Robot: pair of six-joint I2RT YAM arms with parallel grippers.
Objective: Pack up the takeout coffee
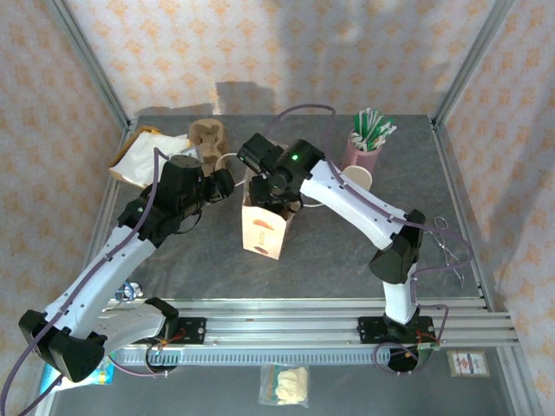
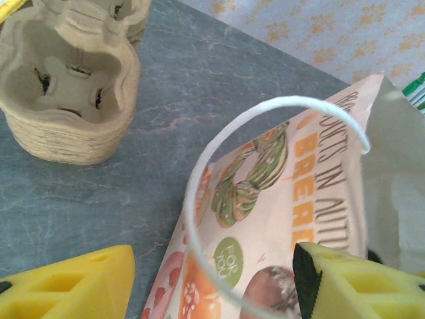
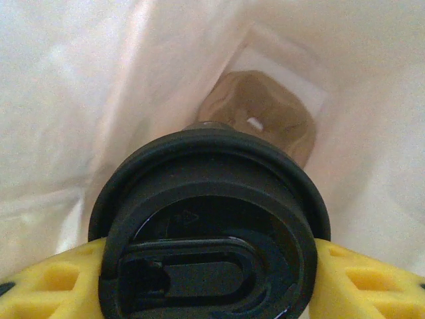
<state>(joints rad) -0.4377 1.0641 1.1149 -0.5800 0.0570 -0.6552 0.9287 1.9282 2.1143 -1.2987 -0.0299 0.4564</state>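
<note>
The takeout coffee [image 3: 206,232] hangs inside the white paper bag [image 3: 66,100], above a cardboard carrier [image 3: 259,113] at its bottom, pinched between my right fingers [image 3: 46,286]. My left fingers [image 2: 73,286] stand spread either side of the bag's handle [image 2: 292,100].

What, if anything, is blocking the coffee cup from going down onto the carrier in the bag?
Nothing visible. The right gripper holds the takeout coffee inside the paper bag, above the cardboard carrier at the bottom. The space between them looks clear.
</note>
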